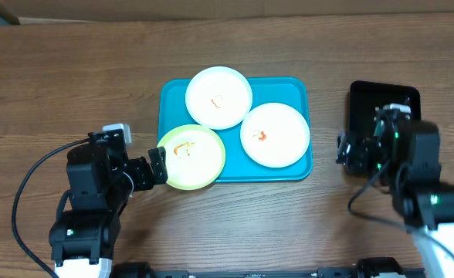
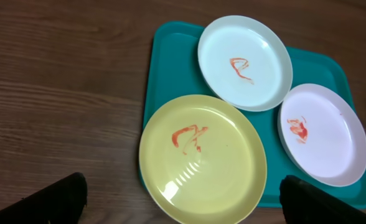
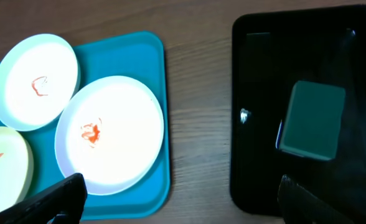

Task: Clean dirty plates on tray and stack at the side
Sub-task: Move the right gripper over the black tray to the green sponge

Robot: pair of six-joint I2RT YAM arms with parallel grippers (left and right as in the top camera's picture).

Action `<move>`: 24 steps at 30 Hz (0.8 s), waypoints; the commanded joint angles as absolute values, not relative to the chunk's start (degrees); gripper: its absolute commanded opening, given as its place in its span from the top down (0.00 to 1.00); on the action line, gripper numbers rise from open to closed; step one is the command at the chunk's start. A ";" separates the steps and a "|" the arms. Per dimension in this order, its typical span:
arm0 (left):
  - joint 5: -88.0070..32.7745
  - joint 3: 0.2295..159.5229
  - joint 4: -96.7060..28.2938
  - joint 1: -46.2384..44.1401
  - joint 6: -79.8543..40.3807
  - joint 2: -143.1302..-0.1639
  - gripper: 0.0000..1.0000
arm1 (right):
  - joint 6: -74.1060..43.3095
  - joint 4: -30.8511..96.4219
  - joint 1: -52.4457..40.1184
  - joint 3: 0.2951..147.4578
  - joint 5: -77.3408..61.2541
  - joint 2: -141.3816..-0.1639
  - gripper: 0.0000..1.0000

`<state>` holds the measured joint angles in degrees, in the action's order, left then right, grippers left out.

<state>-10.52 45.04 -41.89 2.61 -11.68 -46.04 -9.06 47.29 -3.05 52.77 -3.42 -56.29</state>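
L jaws: wide open, nothing held. They sit just off the near-left corner of the tray [image 1: 290, 89], tips right beside the yellow-green plate [image 1: 191, 157]; contact w/ its rim can't be judged.

R jaws: wide open, empty. Positioned to the right of the tray, apart from it, above the black tray.

Plates, all three on the tray:
- yellow-green plate: near-left corner, overhangs the tray's left and near rims, so partly over the surface. Orange-red smear [image 2: 188, 137] at centre.
- far white plate [image 1: 218, 96]: far-left part of the tray, edge past the far rim. Thin orange scribble at centre.
- right white plate [image 1: 275, 135]: right half of the tray, reaches the right rim. Orange-red blob at centre.
- Plates are crowded, rims touching or nearly so; can't tell which.

Black tray [image 3: 258, 93]: on the surface right of the tray, not touching it. Green block [image 3: 312, 119] lies flat inside it.
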 commanded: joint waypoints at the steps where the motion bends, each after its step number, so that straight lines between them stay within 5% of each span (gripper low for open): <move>1: -12.67 46.63 -42.02 2.59 -12.03 -46.02 0.00 | -9.41 49.69 -3.31 60.01 -5.63 -60.62 0.00; 11: -12.69 46.61 -42.00 2.59 -12.03 -46.02 0.00 | -15.86 47.37 0.38 63.90 2.09 -63.09 0.00; 24: -12.73 46.61 -41.76 2.59 -12.05 -46.02 0.00 | -16.12 51.86 13.98 71.88 -7.33 -76.29 0.01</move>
